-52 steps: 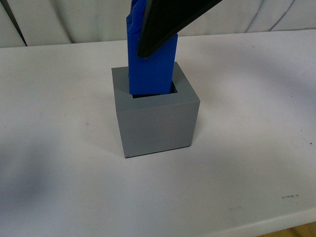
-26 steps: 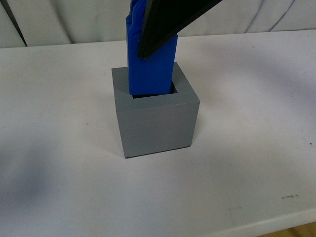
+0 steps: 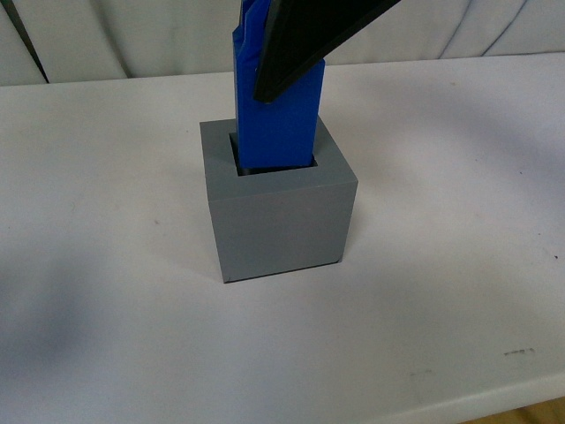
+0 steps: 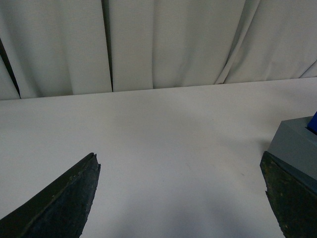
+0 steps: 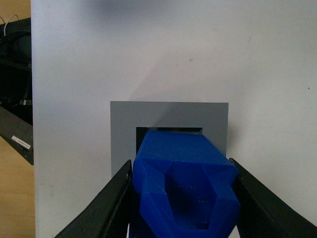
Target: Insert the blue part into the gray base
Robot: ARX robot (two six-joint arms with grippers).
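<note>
White table before pale curtains carries the base. On the right gripper, 2 fingers pinch the blue part, its lower end just above the base's square hole. Beside the base, the left gripper hangs spread, empty.

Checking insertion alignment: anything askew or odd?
Nothing damaged or spilled. The blue part is held just above the gray base's hole, off-centre: in the front view a dark gap shows on its left, hardly any on its right.
</note>
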